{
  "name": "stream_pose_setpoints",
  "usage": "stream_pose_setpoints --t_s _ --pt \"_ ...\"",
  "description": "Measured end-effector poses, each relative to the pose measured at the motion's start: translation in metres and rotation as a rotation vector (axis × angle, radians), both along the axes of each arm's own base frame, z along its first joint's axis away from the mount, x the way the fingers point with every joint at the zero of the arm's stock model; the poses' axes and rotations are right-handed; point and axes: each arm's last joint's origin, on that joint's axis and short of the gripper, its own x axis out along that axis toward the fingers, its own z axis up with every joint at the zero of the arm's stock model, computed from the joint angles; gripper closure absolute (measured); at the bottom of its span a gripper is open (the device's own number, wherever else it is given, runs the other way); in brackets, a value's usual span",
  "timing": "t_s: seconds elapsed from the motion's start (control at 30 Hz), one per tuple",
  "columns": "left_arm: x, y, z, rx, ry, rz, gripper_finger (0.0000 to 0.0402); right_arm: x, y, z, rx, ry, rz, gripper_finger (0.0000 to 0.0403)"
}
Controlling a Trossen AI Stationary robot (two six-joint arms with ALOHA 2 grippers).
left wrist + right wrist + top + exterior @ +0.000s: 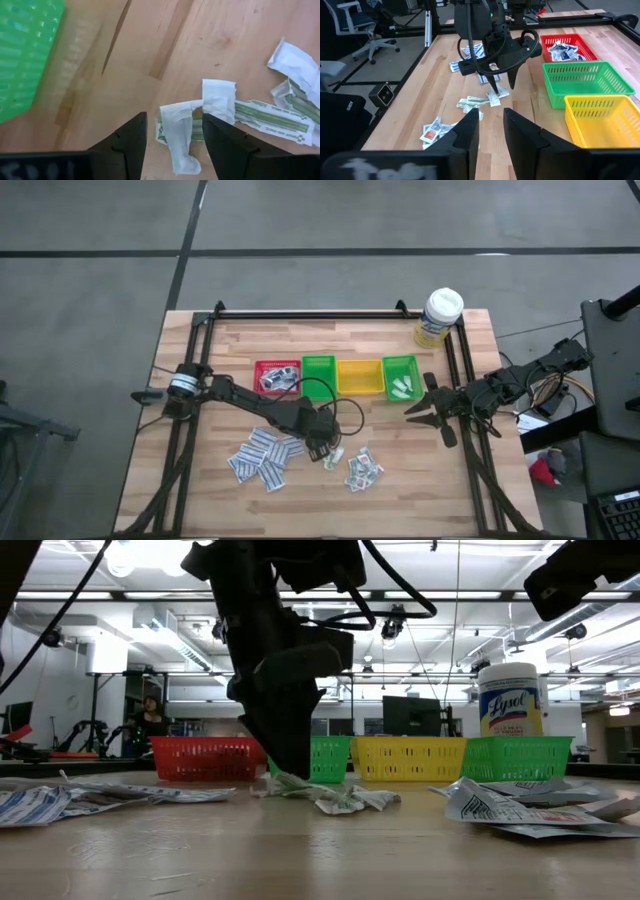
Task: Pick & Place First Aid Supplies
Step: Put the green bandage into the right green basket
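Observation:
Small white packets lie flat on the wooden table in three groups: blue-printed ones (262,458), green-printed ones (336,452) and a mixed heap (364,470). My left gripper (172,122) points steeply down over the green-printed group, open. Its fingers stand on either side of a crumpled white and green packet (181,134), low over the table (290,772). I cannot see them touching it. My right gripper (490,129) hovers open near the table's right edge (422,408), with nothing between its fingers.
Four small bins stand in a row behind the packets: red (258,368) with packets inside, green (319,363), yellow (360,364) and a second green (400,362) with packets inside. A white-capped bottle with a yellow label (440,317) stands at the far right.

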Motion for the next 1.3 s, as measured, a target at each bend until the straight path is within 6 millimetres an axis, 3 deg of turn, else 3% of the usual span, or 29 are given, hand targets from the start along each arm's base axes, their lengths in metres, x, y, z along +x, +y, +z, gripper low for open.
stream_pose_setpoints --t_s 0.97,1.3 --pt "-0.014 -0.003 -0.003 -0.014 0.128 0.045 0.0213 0.000 0.000 0.000 0.000 0.000 0.000 0.0314" --pt "-0.014 0.000 0.027 0.124 0.191 0.041 0.0213 0.000 0.000 0.000 0.000 0.000 0.000 0.0314"
